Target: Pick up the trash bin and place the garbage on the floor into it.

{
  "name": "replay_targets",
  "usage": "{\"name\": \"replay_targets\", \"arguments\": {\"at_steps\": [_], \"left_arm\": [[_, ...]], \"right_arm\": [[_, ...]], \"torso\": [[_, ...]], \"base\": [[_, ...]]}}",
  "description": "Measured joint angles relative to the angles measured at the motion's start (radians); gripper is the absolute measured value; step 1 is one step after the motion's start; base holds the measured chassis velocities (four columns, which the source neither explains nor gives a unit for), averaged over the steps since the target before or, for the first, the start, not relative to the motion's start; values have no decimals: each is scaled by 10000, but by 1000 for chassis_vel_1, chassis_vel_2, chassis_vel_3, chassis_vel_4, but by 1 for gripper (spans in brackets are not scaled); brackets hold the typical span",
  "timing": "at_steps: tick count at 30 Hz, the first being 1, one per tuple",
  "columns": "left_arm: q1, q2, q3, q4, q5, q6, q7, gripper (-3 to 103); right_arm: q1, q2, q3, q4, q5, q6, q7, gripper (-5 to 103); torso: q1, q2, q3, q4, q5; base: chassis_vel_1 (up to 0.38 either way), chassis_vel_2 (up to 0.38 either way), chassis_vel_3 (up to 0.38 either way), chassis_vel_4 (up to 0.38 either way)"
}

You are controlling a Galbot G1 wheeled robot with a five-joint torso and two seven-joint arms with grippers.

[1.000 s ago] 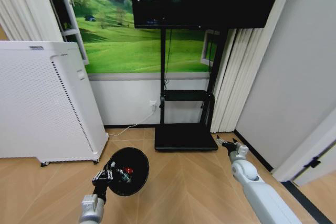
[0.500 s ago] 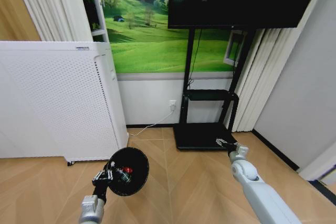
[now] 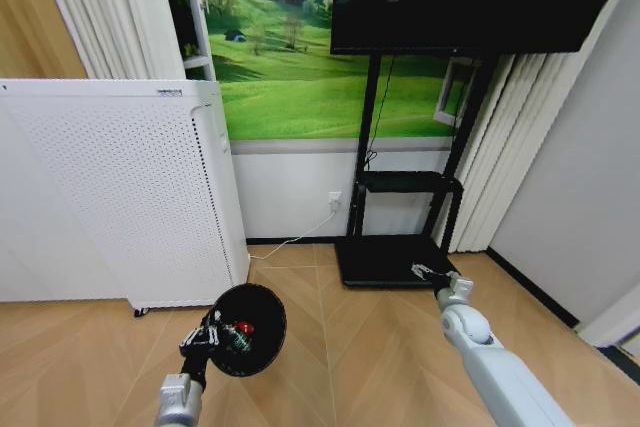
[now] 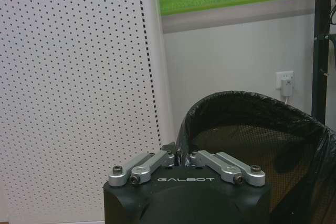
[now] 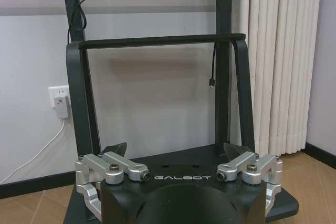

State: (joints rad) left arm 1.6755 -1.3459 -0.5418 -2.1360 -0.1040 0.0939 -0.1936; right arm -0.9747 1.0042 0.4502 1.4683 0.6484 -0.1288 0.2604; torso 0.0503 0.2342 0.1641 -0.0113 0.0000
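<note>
A: So, where is the trash bin [image 3: 247, 330] right now?

B: It hangs off the floor at the robot's lower left, carried by the left tool [image 3: 203, 339]. The head view looks straight down into its mouth, where something red [image 3: 242, 327] and a bit with green lie at the bottom. I judge those to be garbage already collected.

A: Why grip it there?

B: In the left wrist view the left tool [image 4: 181, 156] has its fingers pinched narrow on the rim, black liner [image 4: 252, 109] and all. A rim hold keeps the mouth open and facing up, so the other arm can drop things in.

A: And the right tool [image 3: 430, 274]?

B: It is held out low, ahead of the robot, near the black base of the TV stand [image 3: 385, 260]. In the right wrist view the right tool [image 5: 177, 156] stands spread wide and holds nothing. I'd say that keeps it ready for the next piece of litter.

A: Any litter on the floor?

B: None that I can make out on the wooden floor [image 3: 360, 347] here.
</note>
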Motion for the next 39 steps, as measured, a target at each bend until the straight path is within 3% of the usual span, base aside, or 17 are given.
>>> {"name": "replay_targets", "arguments": {"at_steps": [10,21,25,32,39], "left_arm": [[-84,-20,31,98,21,-1,-5,6],[-32,-15,77,327,136,107,-181,6],[276,250,-505,486,144,460,-422,6],[468,461,-1158,1271,-12,471,-648,6],[311,95,-458,1927,-30,334,-755,6]], "right_arm": [[0,2,-3,1,0,0,-2,100],[0,0,-3,1,0,0,-2,100],[0,1,-3,2,0,0,-1,100],[0,4,-4,2,0,1,-6,100],[0,3,-4,2,0,0,-5,100]], "torso": [[1,0,1,2,0],[-4,0,-3,-5,0],[-4,1,-3,-1,-1],[2,0,2,9,0],[1,-1,0,-3,-1]], "base": [[1,-23,-2,18],[15,-229,-15,238],[27,-107,-27,95],[7,87,7,-63],[-1,20,3,-8]]}}
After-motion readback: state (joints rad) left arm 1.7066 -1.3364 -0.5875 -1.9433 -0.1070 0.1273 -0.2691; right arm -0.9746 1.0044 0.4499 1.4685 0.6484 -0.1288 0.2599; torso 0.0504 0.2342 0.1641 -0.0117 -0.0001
